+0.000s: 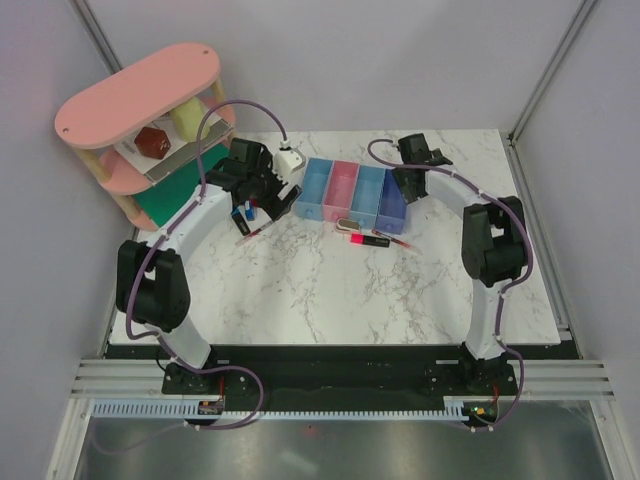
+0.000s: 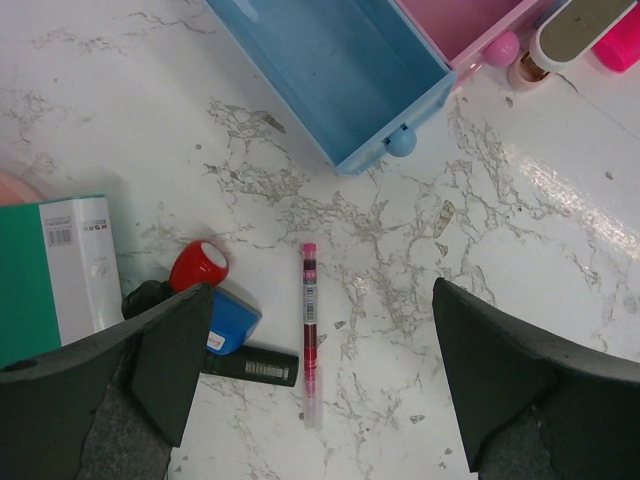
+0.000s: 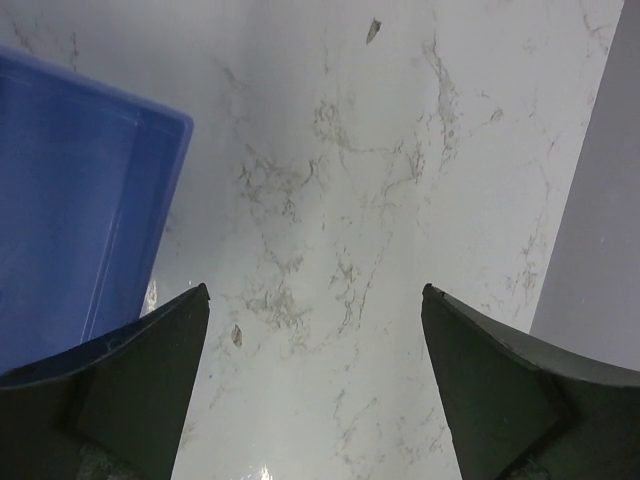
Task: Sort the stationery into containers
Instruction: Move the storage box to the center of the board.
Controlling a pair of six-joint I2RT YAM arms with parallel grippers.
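Observation:
Four bins stand in a row: light blue [image 1: 313,188], pink [image 1: 340,187], light blue [image 1: 367,190], violet-blue [image 1: 393,200]. A black marker with a pink cap [image 1: 362,240], a beige stapler-like block [image 1: 348,223] and a thin red pen [image 1: 400,243] lie in front of them. My left gripper [image 1: 255,195] is open and empty above another thin red pen [image 2: 310,330], which lies between its fingers. A red piece [image 2: 198,265], a blue piece [image 2: 232,322] and a black piece [image 2: 250,365] lie by its left finger. My right gripper [image 3: 315,290] is open and empty over bare table beside the violet-blue bin [image 3: 70,200].
A pink oval tiered shelf [image 1: 140,110] stands at the back left, with a green board [image 2: 30,270] and a white box [image 2: 80,250] at its foot. The first light blue bin [image 2: 340,70] and the pink bin [image 2: 460,20] look empty in the left wrist view.

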